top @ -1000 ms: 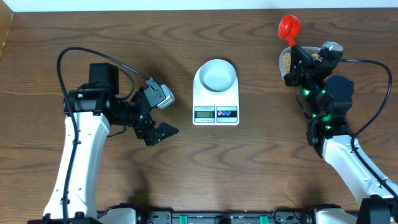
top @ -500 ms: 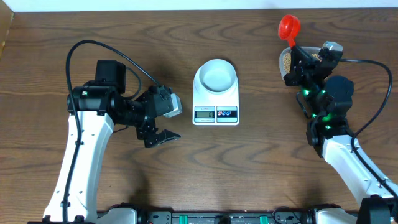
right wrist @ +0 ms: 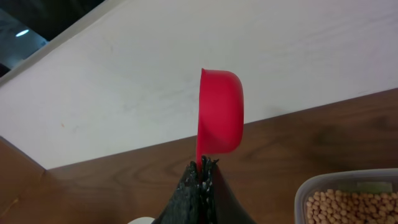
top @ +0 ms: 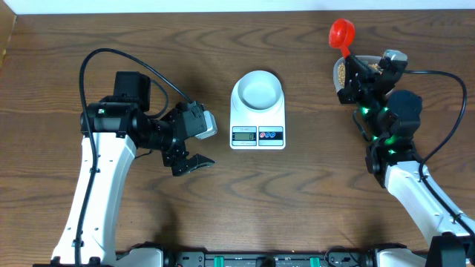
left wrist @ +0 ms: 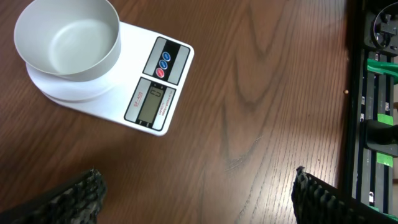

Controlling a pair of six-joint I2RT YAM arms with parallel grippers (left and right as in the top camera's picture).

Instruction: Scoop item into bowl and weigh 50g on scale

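Clamping the handle of a red scoop in the right gripper, cup turned on edge, raised just beside the tub of beans (tub low at the right in the wrist view). Spread wide and holding nothing, left gripper over the table, near the scale, toward its front left. Sitting on the scale, bowl, well apart from both grippers.

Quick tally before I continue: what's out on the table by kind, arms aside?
Round white bowl: 1
Flat white digital scale: 1
Red plastic scoop: 1
Clear plastic tub of tan beans: 1
Total: 4
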